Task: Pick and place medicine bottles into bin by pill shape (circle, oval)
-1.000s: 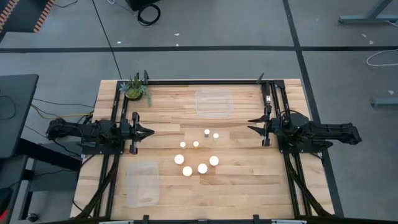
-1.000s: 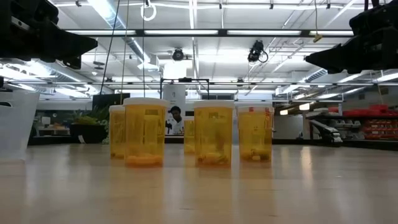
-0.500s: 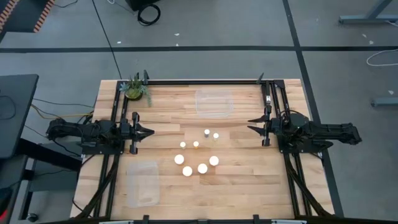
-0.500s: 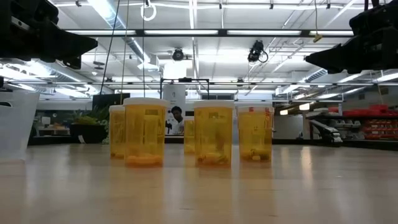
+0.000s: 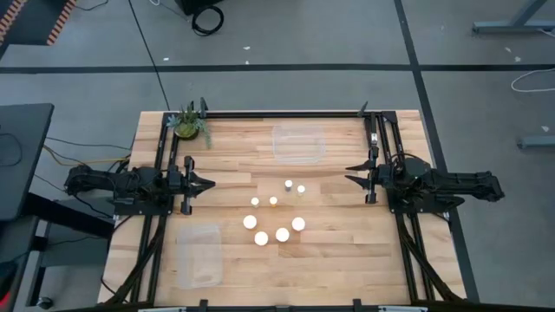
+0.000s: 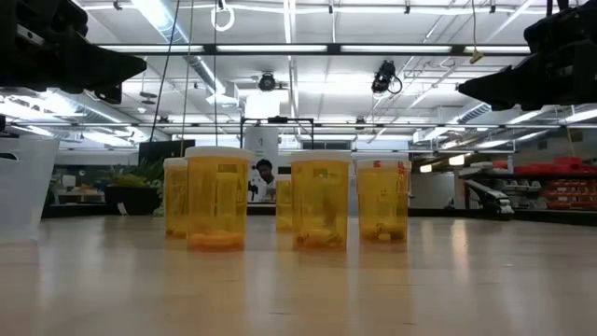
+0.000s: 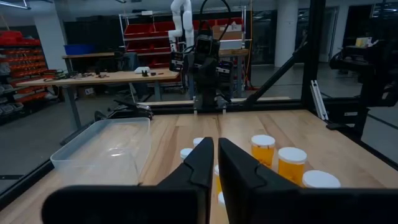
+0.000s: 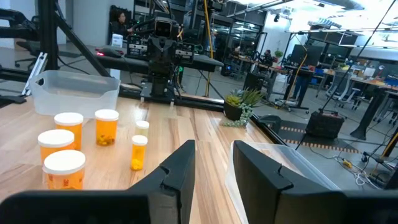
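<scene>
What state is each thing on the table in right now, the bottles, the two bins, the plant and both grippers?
medicine bottles: eight, upright, capped, clustered mid-table, none in a bin.
far bin: clear, nothing in it.
near bin: clear, nothing in it.
potted plant: upright at the table's far left corner.
left gripper: shut, holding nothing, at the left side.
right gripper: part open, holding nothing, at the right side.

The high camera looks straight down on the whole bench (image 5: 347, 234) from well above. The low camera sits at bench-top height, close to the medicine bottles (image 6: 280, 210), facing the room behind. Each wrist camera looks inward across the bench past its own fingers; all four views share the bottles.
</scene>
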{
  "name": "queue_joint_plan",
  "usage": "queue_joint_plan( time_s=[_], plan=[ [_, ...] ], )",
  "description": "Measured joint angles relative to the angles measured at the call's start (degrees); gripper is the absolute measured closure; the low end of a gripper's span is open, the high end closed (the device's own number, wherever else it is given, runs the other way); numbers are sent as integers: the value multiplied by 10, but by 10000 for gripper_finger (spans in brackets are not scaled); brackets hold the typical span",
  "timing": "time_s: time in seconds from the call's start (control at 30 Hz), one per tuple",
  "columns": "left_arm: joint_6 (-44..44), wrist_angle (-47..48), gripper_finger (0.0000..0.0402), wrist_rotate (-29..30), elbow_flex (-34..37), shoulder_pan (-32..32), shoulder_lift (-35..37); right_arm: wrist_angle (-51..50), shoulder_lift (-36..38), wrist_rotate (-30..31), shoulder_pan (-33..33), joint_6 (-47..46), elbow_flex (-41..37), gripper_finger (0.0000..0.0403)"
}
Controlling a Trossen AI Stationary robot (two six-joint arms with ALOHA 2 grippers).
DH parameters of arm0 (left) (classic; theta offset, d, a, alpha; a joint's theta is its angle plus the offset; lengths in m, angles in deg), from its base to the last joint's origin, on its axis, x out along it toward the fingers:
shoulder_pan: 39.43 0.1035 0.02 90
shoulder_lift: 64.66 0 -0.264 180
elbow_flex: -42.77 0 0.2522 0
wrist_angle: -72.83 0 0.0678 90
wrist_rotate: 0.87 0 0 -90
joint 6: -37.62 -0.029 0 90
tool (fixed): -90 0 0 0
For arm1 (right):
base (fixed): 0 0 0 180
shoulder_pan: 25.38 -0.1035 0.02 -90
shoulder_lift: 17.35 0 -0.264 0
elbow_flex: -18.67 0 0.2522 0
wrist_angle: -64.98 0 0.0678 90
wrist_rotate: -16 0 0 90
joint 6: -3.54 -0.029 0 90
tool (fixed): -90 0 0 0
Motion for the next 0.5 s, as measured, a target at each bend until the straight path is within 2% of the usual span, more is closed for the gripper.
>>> queue_joint_plan(
  time_s=[0.5],
  plan=[
    [0, 0, 372, 0, 0, 0, 0, 0, 0, 0, 0, 0, 0, 287]
  ],
)
